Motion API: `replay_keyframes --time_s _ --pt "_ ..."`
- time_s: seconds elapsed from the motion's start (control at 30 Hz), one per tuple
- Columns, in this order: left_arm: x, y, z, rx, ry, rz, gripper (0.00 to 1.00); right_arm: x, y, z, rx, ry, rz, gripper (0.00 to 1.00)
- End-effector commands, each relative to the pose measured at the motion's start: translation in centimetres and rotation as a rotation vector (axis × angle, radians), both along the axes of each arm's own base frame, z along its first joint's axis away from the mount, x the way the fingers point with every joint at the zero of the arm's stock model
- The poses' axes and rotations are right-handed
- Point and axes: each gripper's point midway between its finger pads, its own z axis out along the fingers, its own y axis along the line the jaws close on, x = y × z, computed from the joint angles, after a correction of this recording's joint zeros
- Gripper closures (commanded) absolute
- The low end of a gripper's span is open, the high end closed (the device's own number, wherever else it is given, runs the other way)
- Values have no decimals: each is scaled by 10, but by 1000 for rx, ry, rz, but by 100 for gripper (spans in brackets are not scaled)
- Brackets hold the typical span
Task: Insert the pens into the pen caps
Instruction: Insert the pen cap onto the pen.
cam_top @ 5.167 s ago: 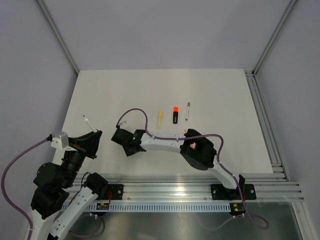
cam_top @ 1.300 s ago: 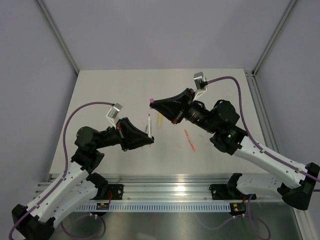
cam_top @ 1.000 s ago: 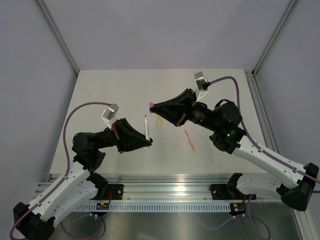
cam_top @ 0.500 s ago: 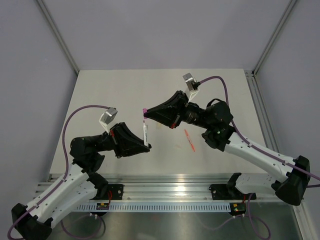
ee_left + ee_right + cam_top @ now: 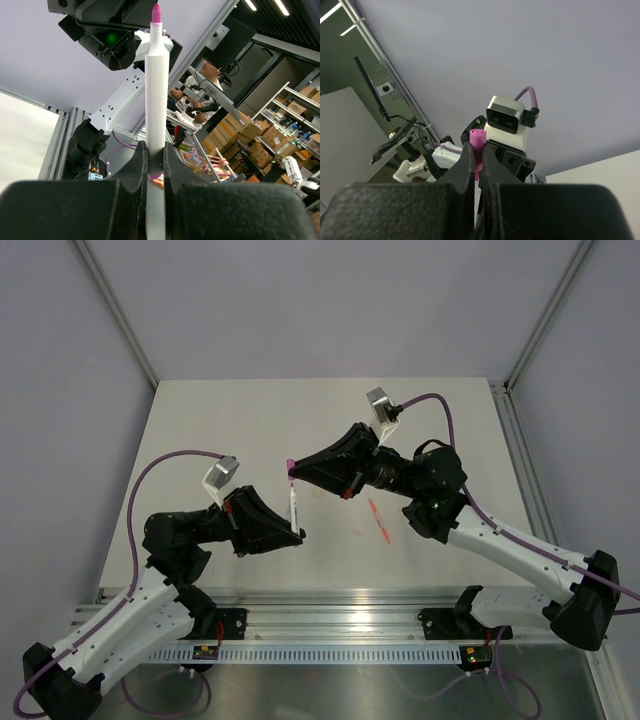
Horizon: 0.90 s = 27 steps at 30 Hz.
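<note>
The left gripper is clamped narrow on the lower barrel of a white pen. It holds the pen upright in the air over the middle of the worktop, a little toward the near edge. Gripping it low leaves the long upper barrel and the magenta nib free to enter a cap. In the left wrist view the pen stands straight between the jaws, with its nib bare and aimed at the other arm above it.

The right gripper pinches a small magenta cap by its sides just at the pen's top end, probably so that its mouth stays unobstructed. The right wrist view shows the cap nipped at the very fingertips. The cap does not look seated yet; the two seem to be lining up.

An orange-red pen lies on the worktop nearer the right edge, out of the way.
</note>
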Motion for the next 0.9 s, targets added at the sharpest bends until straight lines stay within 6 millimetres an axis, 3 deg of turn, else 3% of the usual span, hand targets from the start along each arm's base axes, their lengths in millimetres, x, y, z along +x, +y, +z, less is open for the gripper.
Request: replay_keyframes --time_s 0.0,0.87 --pt "1 0 6 -23 -37 17 100 -7 -7 7 38 -29 27 100" --pt "9 -2 14 -50 -79 62 100 -23 -15 -17 42 -4 81 100"
